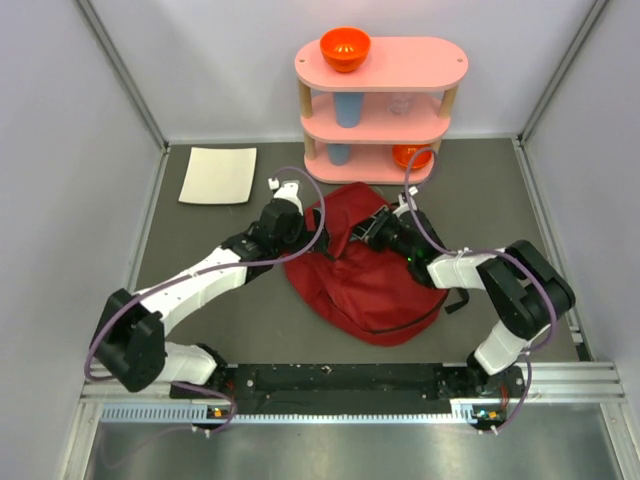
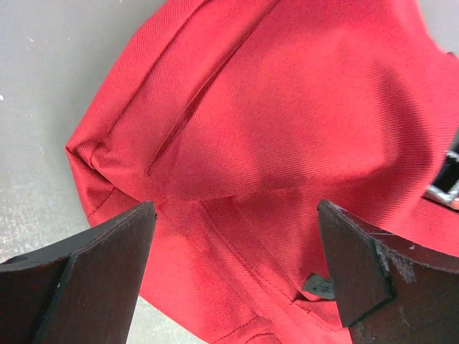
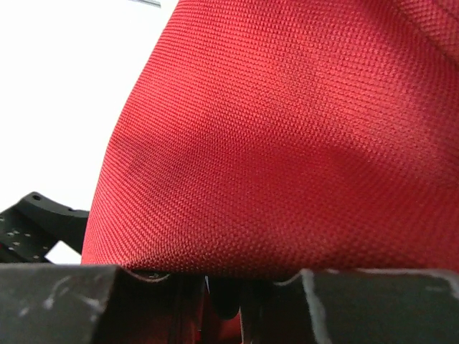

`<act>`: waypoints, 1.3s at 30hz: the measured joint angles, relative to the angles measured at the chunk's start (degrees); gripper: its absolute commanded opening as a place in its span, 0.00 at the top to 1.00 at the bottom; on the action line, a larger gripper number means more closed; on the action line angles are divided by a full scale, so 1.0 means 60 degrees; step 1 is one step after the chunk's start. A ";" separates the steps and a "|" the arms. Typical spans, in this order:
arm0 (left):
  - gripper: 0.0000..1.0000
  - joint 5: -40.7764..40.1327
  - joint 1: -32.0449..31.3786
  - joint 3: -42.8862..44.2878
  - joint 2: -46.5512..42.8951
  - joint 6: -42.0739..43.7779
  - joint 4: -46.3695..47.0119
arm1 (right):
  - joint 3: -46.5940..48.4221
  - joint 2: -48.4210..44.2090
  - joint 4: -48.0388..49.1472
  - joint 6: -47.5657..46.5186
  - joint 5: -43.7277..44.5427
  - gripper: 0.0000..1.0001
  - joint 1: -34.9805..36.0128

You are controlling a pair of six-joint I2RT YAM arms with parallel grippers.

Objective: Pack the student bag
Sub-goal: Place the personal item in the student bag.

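Note:
The student bag (image 1: pixel 370 290), a dark-red fabric backpack, lies slumped in the middle of the table. My left gripper (image 1: pixel 300 225) hovers at its upper left edge. In the left wrist view the gripper (image 2: pixel 237 208) is wide open, with a corner of the bag (image 2: pixel 287 107) and its seams between and beyond the fingers, which touch nothing. My right gripper (image 1: pixel 368 232) rests on the bag's top. In the right wrist view it (image 3: pixel 224 276) has its jaws close together, a small dark piece of the bag filling the narrow gap, and red fabric (image 3: pixel 301 129) bulges right over them.
A pink three-tier shelf (image 1: pixel 380 110) stands at the back, just behind the bag. It carries an orange bowl (image 1: pixel 345 47) on top, blue cups (image 1: pixel 347 108) and another orange bowl (image 1: pixel 410 155) below. A white sheet (image 1: pixel 218 175) lies at the back left. Grey walls close in both sides.

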 measured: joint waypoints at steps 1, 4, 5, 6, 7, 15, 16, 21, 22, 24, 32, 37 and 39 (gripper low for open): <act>0.01 0.0069 0.0058 -0.0029 0.0142 -0.0018 0.0076 | 0.0178 -0.0004 -0.0299 -0.0127 0.0091 0.66 0.0029; 0.01 0.0197 0.0182 -0.0138 0.0674 -0.0138 0.0306 | 0.0499 -0.0324 -0.1206 -0.0532 0.0481 0.45 0.0058; 0.02 0.0222 0.0229 -0.0215 0.0831 -0.0178 0.0430 | 0.0506 -0.0601 -0.1534 -0.0710 0.0688 0.40 0.0073; 0.02 0.0251 0.0273 -0.0306 0.0984 -0.0226 0.0583 | 0.0503 -0.0925 -0.2007 -0.0936 0.0936 0.38 0.0073; 0.02 0.0324 0.0346 -0.0390 0.1144 -0.0302 0.0729 | 0.0499 -0.1246 -0.2463 -0.1191 0.1184 0.33 0.0069; 0.05 0.1763 0.1330 -0.0481 0.2237 -0.0714 0.1683 | 0.0342 -0.2827 -0.4801 -0.2903 0.2007 0.33 0.0015; 0.05 0.1789 0.1384 -0.0481 0.2244 -0.0707 0.1687 | 0.0284 -0.3002 -0.5016 -0.3053 0.2087 0.34 -0.0011; 0.05 0.1650 0.1450 -0.0481 0.2178 -0.0586 0.1483 | -0.0102 -0.3599 -0.5792 -0.3388 0.2280 0.48 -0.0484; 0.05 0.1599 0.1475 -0.0481 0.2098 -0.0535 0.1359 | -0.0102 -0.3606 -0.5927 -0.3424 0.2295 0.48 -0.0616; 0.05 0.1530 0.1519 -0.0484 0.1916 -0.0437 0.1169 | -0.0102 -0.3606 -0.6116 -0.3461 0.2255 0.48 -0.0801; 0.05 0.0885 0.1610 -0.0696 0.0852 -0.0153 0.0423 | -0.0412 -0.4725 -0.6878 -0.3566 0.2036 0.59 -0.0863; 0.07 0.1446 0.1654 -0.1923 -0.1060 -0.0470 0.0521 | -0.0692 -0.6207 -0.7074 -0.3763 0.1428 0.72 -0.0809; 0.07 0.1851 0.1654 -0.2171 -0.1625 -0.0703 0.0656 | -0.0448 -0.6204 -0.7176 -0.3825 0.1096 0.72 -0.0776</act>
